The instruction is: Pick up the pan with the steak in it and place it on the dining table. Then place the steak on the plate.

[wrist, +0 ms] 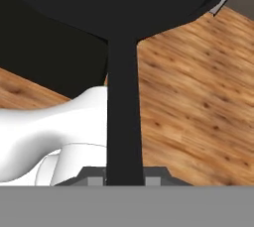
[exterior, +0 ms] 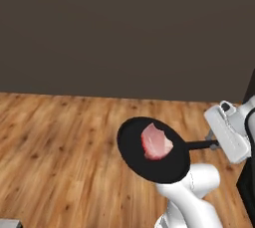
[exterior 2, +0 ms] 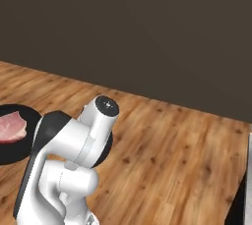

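We see the end effector (wrist: 125, 179) clenched on the pan's (exterior: 144, 160) handle, carrying it above the wooden floor (exterior: 60, 142); the steak (exterior: 156, 142) sits at about one o'clock inside.

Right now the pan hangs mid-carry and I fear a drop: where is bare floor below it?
Bare wood floor runs left of the pan to the dark wall, and right of the arm in the right base view. Crowded under the handle: the arm's white body.

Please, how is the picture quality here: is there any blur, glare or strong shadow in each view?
Left base view: even, flat light, no glare, steak in the pan slightly soft. Right base view: soft shading on the arm, wooden floor clear. Hand view: pan handle close and large between the pincer tips, edges sharp.
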Available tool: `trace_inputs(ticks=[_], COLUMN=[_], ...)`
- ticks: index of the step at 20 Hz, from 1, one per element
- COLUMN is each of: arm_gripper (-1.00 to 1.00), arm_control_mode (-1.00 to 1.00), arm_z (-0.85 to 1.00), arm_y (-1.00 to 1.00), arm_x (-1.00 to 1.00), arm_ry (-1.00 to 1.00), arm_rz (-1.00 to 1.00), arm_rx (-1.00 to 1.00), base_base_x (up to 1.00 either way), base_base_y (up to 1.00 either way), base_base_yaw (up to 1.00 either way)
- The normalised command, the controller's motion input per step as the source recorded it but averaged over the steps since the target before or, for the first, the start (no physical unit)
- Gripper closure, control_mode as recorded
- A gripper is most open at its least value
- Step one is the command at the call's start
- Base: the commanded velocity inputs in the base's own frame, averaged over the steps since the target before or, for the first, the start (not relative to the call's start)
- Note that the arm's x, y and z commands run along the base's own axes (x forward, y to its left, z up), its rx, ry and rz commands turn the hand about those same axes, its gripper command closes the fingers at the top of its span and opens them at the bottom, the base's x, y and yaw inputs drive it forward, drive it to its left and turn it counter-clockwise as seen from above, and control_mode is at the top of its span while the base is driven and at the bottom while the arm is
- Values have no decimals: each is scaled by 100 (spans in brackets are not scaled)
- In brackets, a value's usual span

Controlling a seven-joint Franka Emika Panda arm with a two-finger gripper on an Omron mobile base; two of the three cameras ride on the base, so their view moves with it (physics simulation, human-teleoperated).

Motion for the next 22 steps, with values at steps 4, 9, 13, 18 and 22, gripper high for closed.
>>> trace_inputs(ticks=[4, 9, 13, 18, 22], arm_gripper=[100, 100, 100, 100, 100], arm_control_mode=[100, 100, 100, 100, 100], arm_z=[0, 0, 0, 0, 0], arm_y=[0, 0, 0, 0, 0], arm_x=[0, 0, 0, 0, 0], arm_ry=[0, 0, 0, 0, 0], arm_rz=[0, 0, 0, 0, 0], arm_rx=[0, 0, 0, 0, 0], base_base_x=[0, -13, -1, 0, 0], base_base_y=[-8, -1, 0, 0, -2], base_base_yaw=[16, 41, 43, 43, 42])
